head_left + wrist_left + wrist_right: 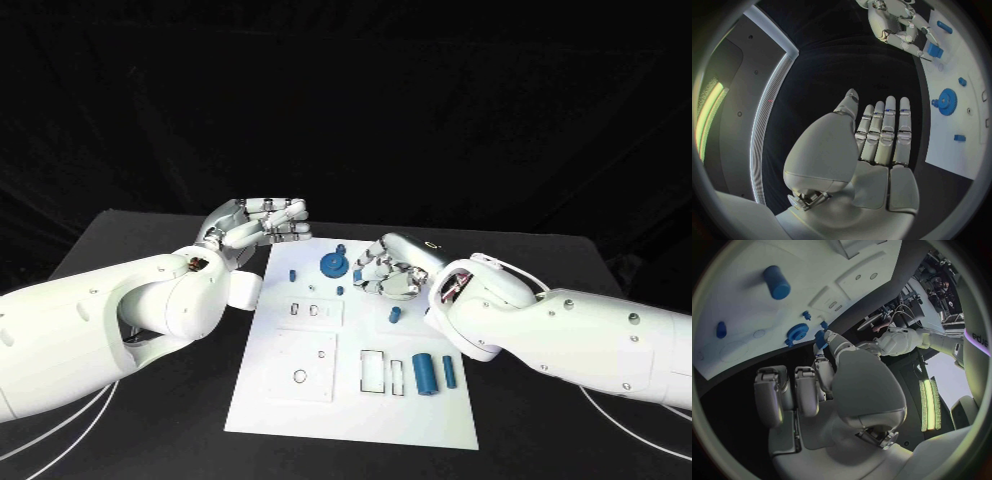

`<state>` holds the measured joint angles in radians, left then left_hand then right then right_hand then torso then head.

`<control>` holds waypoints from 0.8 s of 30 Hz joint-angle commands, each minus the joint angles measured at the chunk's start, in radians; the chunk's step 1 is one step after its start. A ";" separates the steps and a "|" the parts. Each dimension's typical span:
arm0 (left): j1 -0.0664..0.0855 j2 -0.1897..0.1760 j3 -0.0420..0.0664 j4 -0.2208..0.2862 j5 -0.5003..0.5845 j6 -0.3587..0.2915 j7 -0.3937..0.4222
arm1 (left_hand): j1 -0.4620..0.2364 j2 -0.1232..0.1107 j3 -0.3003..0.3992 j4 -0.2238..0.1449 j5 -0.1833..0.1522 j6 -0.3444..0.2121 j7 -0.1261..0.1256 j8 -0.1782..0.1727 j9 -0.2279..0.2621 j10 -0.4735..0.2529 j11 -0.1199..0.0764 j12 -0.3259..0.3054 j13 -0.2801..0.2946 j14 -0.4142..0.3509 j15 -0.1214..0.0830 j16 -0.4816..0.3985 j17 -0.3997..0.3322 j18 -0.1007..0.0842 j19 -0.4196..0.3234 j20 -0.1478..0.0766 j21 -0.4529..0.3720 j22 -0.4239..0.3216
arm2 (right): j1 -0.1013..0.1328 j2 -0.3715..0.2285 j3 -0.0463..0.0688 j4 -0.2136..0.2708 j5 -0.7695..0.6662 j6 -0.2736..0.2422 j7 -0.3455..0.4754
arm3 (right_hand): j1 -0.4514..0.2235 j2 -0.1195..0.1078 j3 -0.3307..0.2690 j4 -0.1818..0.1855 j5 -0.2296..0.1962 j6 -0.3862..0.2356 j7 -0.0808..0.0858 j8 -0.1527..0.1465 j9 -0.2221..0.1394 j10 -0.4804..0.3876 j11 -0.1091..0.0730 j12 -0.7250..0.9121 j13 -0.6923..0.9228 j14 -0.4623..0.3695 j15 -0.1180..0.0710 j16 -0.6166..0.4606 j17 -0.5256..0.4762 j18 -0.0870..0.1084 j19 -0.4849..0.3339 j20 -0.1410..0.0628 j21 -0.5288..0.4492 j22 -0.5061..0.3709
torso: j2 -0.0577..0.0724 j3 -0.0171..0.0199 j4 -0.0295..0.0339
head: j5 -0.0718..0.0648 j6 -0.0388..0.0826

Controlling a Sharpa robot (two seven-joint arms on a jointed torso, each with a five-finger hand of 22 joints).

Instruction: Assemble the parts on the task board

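Near me, loose parts (pixel 424 373) lie unassembled; right robot hand (pixel 387 268) pinches a blue piece (pixel 820 338), left robot hand (pixel 264 222) spread, idle.

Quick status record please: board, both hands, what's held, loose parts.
board: white task board lying flat mid-table
left hand: left hand off the board's far left corner, fingers straight, holding nothing
right hand: right hand over the board's far right part, pinching a small blue part at its fingertips
gear: blue gear on the board's far end
loose parts: large blue cylinder and slim blue pin lying near the board's right edge
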<state>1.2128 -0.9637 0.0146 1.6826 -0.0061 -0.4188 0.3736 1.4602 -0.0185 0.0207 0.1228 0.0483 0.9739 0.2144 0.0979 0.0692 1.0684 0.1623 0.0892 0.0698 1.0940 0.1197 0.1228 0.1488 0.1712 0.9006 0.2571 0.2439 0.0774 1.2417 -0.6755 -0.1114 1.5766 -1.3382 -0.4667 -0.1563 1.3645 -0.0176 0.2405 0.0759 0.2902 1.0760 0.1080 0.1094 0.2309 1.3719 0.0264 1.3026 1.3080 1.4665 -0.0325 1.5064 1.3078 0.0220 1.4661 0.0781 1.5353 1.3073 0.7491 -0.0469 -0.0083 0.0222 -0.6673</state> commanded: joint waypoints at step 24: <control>0.001 0.017 0.000 -0.005 -0.004 0.024 -0.001 | 0.000 0.007 -0.002 -0.007 0.003 0.001 0.004 -0.007 -0.001 0.000 0.003 -0.003 0.000 0.000 0.005 -0.004 0.002 0.014 0.002 0.005 -0.007 -0.002 | -0.062 0.166 -0.017 -0.075 -0.180 0.086 -0.121 | -0.031 -0.019 0.000 0.010 0.002 0.007 0.002 0.007 0.009 0.007 0.003 0.003 0.004 0.077 -0.006 0.004 0.140 -0.012 0.080 -0.005 0.004 0.237 | 0.002 0.0016 -0.0003 | 0.029 -0.011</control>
<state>1.2127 -0.9489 0.0144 1.6763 -0.0061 -0.4157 0.3699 1.4602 -0.0185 0.0207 0.1228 0.0483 0.9739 0.2144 0.0979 0.0692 1.0684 0.1623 0.0892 0.0699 1.0940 0.1197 0.1228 0.1495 0.1712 0.9006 0.2571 0.2439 0.0765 1.1815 -0.5117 -0.1280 1.5048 -1.4826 -0.4057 -0.2572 1.3419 -0.0399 0.2392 0.0807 0.2895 1.0772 0.1125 0.1144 0.2326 1.3739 0.0285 1.3025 1.3078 1.4665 -0.0324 1.5064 1.3075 0.0220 1.4661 0.0782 1.5353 1.3079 0.7506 -0.0452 -0.0083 0.0485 -0.6786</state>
